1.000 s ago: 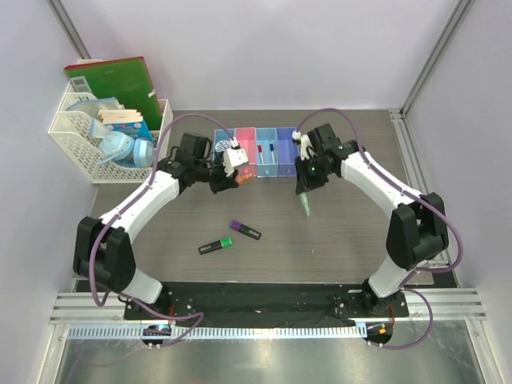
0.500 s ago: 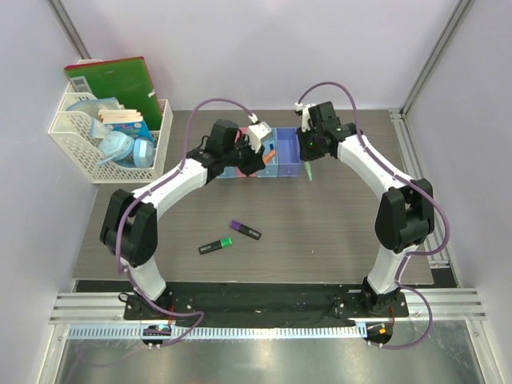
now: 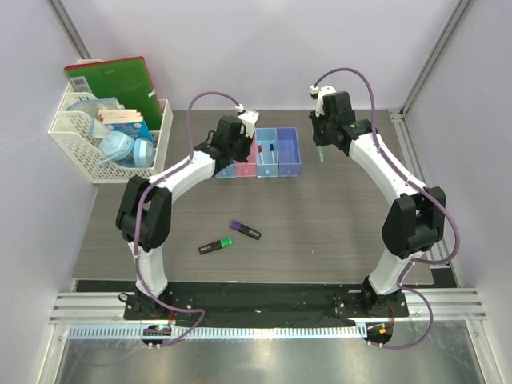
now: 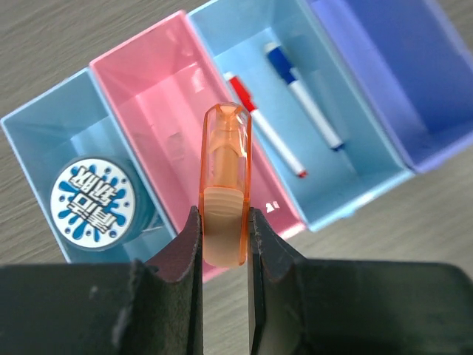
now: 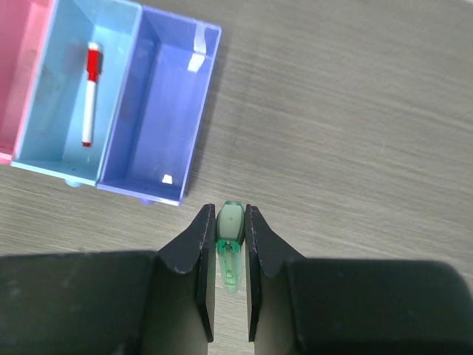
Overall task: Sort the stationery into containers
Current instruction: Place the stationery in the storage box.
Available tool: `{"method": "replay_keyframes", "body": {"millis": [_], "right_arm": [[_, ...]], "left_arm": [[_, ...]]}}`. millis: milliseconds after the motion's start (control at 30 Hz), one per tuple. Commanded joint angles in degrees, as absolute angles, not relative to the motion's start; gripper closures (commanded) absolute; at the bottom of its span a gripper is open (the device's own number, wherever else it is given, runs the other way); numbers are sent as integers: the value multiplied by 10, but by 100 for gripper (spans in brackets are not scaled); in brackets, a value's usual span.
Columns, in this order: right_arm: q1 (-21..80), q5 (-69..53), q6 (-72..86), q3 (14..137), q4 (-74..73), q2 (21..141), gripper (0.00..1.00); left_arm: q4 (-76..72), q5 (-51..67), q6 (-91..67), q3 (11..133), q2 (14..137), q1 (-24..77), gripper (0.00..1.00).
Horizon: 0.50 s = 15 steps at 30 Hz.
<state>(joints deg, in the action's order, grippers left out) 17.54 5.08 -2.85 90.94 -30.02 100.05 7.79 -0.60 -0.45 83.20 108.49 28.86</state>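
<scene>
My left gripper [image 4: 224, 235] is shut on the orange highlighter [image 4: 225, 170], which hangs over the pink bin [image 4: 148, 103]. The blue bin [image 4: 66, 126] beside it holds the round blue-and-white thing. A red-capped marker [image 4: 266, 137] and a blue-capped marker [image 4: 303, 96] lie in the light blue bin [image 4: 244, 44]. Right of the purple bin [image 5: 159, 111], my right gripper [image 5: 230, 235] is shut on the pale green pen [image 5: 230, 248] above bare table. The purple-black highlighter [image 3: 246, 230] and the green-black highlighter [image 3: 216, 246] lie mid-table.
A white lattice basket [image 3: 76, 132] with masks and papers stands at the back left, a green folder [image 3: 116, 84] behind it. Metal frame posts rise at both back corners.
The left arm has swung from the table back over the bins with the orange highlighter. The right arm has carried the green pen back and to the right, past the purple bin.
</scene>
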Motion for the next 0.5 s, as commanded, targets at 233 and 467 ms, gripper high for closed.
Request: {"method": "replay_keyframes", "body": {"millis": [233,467], "right_arm": [[206,55,-67,864,-243,903,99],[218,45,-63,850,-234,886,99]], "left_arm": [[112,-71,-42,935,1176,266,100],[138,-61,-28,971,1218,259,65]]}}
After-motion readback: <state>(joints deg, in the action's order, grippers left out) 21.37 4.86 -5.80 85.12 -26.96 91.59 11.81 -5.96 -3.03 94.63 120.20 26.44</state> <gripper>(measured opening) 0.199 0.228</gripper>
